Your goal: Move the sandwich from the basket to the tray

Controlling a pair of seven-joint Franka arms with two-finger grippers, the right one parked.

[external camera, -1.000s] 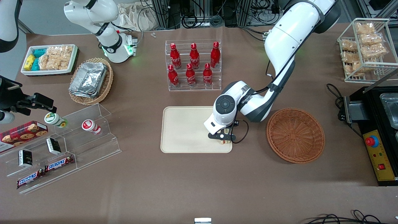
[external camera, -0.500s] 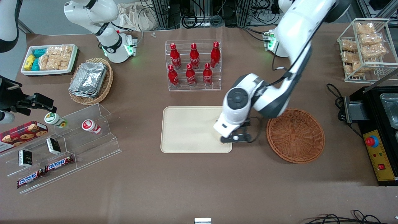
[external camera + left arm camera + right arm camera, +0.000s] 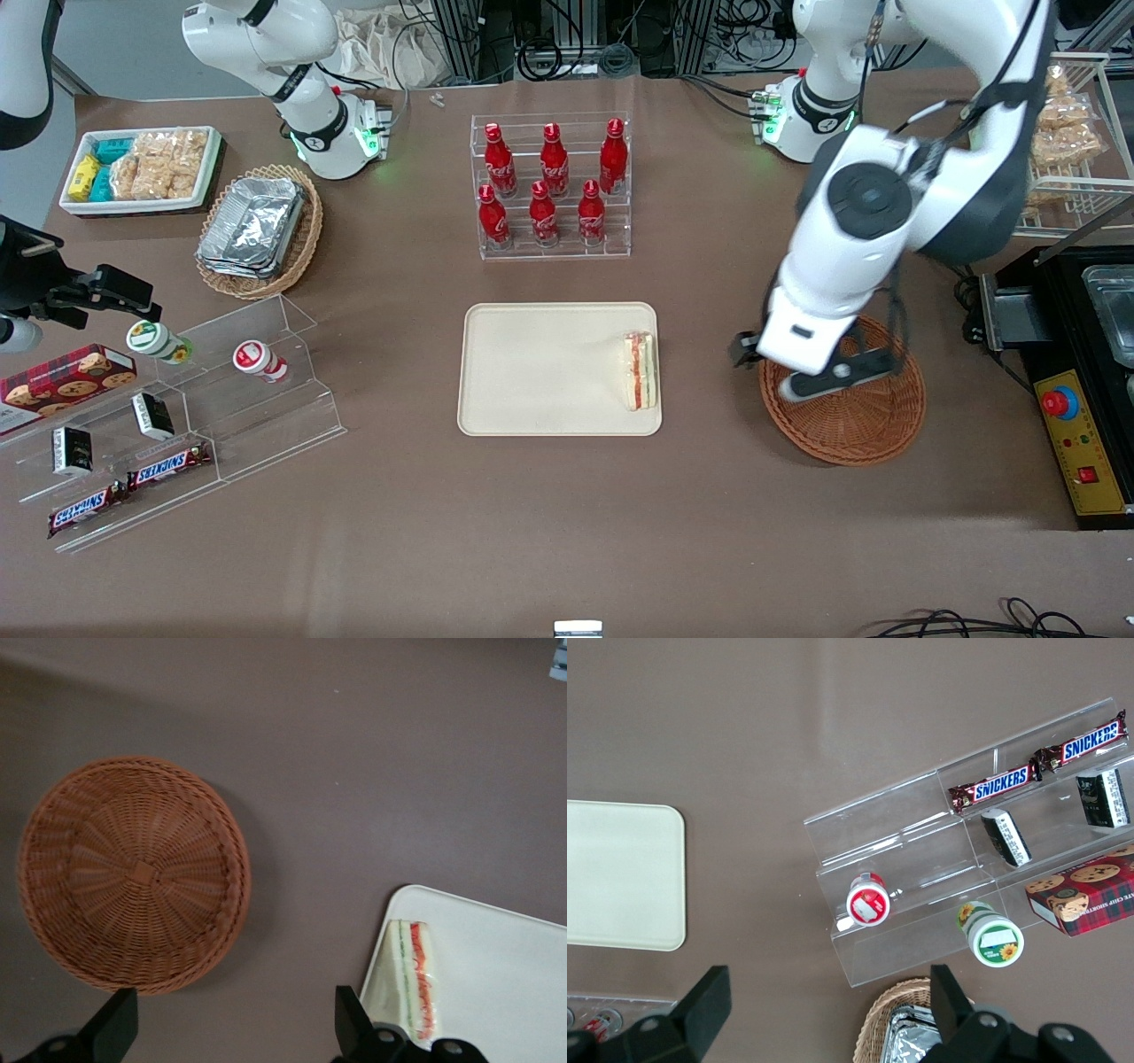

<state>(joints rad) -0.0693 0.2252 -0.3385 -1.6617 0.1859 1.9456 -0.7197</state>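
Sandwich (image 3: 640, 370): one wedge, lying on its side on the tray (image 3: 540, 372), in the centre of the front frame, hard against the tray's rim at the edge nearest the basket (image 3: 850, 416). You can read its red and green filling stripes in both the front and left wrist views (image 3: 415, 979).

Basket: round brown wicker, right of centre in the front frame, nothing in it as you see from the wrist camera (image 3: 133, 873). It sits apart from the tray, with a strip of bare brown table (image 3: 567, 523) between them.

Gripper (image 3: 828, 377): you find it raised above the basket's rim on the tray side. Its fingers (image 3: 115, 1023) stand wide apart, holding and touching nothing.

Writing you can read: "SNICKERS" on two bars (image 3: 124, 486) at lower left of the front frame, on the clear stepped stand (image 3: 266, 416). Red bottles (image 3: 549, 186) in a clear rack (image 3: 554, 250), upper centre, carry white script too small to read.

Room: most of the tray's surface lies bare on the side toward the parked arm's end. A broad band of open table runs along the lower edge of the front frame.
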